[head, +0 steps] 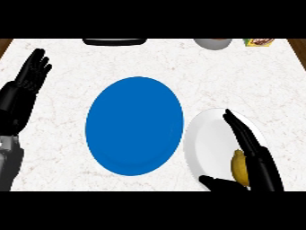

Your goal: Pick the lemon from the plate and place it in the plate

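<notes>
Left hand (31,74) is being held open at the left edge of the frame, fingers straight and pointing up, nothing gripped, resting over the worktop (62,148).

Blue plate (134,126) is lying flat at centre frame, nothing seen on it.

Just right of it, nearly touching its rim, the white plate (205,139) is sitting at lower right. Lemon (240,167) is lying on the white plate, toward its lower right part, partly hidden.

Right hand (255,150) is being positioned over the white plate: fingers extended and straight along the lemon's right side, thumb spread out below the lemon at the plate's lower rim. Lemon is being bracketed between fingers and thumb but is not being enclosed; whether it is being touched cannot be told.

Along the top edge: a dark object (115,41), a grey bowl (213,43), a small yellow box (260,42), all cut off by the frame.
</notes>
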You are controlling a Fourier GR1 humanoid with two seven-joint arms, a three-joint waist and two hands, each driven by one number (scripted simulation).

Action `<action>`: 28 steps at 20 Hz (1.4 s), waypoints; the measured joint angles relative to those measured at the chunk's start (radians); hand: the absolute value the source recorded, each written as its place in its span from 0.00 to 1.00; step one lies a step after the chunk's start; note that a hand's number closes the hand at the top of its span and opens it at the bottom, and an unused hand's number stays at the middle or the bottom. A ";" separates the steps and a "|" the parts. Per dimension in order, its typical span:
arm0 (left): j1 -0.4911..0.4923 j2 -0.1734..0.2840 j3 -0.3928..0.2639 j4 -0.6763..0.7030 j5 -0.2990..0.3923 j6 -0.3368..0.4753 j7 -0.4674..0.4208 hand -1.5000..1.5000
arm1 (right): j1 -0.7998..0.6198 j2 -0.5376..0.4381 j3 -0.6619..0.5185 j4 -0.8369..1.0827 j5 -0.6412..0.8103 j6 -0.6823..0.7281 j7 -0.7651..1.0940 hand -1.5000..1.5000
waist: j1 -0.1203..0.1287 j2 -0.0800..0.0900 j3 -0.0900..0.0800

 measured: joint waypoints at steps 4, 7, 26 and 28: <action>0.006 0.002 0.005 -0.001 0.007 -0.008 0.003 0.50 | -0.003 -0.110 -0.011 -0.060 0.071 0.164 0.235 0.00 | -0.002 -0.001 -0.003; 0.001 -0.009 -0.006 -0.002 -0.004 0.001 0.006 0.50 | -0.011 -0.173 0.005 -0.124 0.086 0.315 0.408 0.00 | -0.002 0.000 -0.003; -0.004 -0.025 0.010 -0.028 -0.016 -0.020 0.029 0.50 | -0.161 -0.154 0.020 -0.111 0.018 0.751 0.840 0.00 | 0.012 0.006 0.003; -0.005 -0.020 0.017 -0.029 -0.016 -0.025 0.035 0.50 | -0.156 -0.146 0.021 -0.082 0.029 0.758 0.841 0.00 | 0.012 0.005 0.004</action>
